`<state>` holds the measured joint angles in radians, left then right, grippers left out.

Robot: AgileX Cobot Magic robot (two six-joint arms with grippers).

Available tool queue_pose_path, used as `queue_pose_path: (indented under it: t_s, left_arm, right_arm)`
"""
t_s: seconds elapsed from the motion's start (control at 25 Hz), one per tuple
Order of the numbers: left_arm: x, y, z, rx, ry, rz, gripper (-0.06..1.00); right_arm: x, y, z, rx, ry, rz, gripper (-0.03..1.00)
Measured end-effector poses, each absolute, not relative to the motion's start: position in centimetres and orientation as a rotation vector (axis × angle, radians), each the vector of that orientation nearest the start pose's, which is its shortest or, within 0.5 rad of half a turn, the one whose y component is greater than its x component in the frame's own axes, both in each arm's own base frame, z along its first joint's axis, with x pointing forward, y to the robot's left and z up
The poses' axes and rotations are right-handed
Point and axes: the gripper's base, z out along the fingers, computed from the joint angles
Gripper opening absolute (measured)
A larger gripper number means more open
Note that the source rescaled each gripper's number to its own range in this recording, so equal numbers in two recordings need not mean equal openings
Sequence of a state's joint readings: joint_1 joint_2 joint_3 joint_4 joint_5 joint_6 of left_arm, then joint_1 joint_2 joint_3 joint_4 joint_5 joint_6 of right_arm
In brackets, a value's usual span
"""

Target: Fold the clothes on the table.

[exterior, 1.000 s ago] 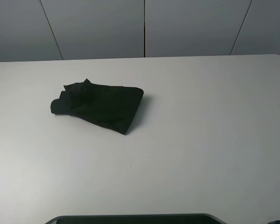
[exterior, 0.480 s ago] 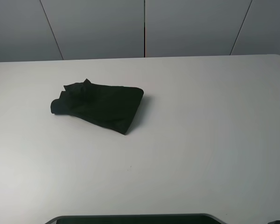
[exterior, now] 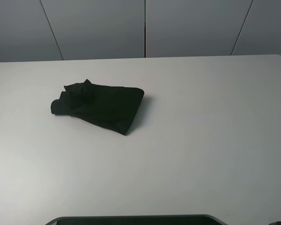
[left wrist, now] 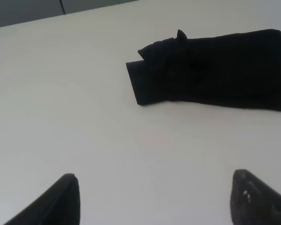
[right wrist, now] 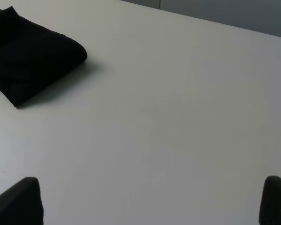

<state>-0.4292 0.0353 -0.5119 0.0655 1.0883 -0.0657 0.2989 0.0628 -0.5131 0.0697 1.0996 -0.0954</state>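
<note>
The clothes (exterior: 100, 105) lie as one black folded bundle on the left half of the white table (exterior: 201, 126), with bunched fabric at its left end. No print or label shows. In the left wrist view the clothes (left wrist: 210, 70) lie well beyond my left gripper (left wrist: 154, 199), which is open and holds nothing. In the right wrist view one end of the clothes (right wrist: 30, 58) shows, far from my right gripper (right wrist: 150, 201), which is open wide and holds nothing. Neither arm shows in the exterior high view.
Grey wall panels (exterior: 145, 28) stand behind the table's far edge. A dark curved edge (exterior: 131, 219) lies along the bottom of the exterior high view. White tabletop spreads to the right of the bundle and in front of it.
</note>
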Motion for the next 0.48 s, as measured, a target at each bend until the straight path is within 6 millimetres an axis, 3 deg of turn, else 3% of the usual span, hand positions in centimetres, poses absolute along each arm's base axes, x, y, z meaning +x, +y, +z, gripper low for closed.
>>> queue_pose_path:
  t_s: [0.48]
  left_arm:
    - [-0.13,0.31,27.85,0.299,2.079,-0.219,0.85]
  right_arm:
    - [-0.1,0.76,27.84,-0.353,2.103,0.243,1.0]
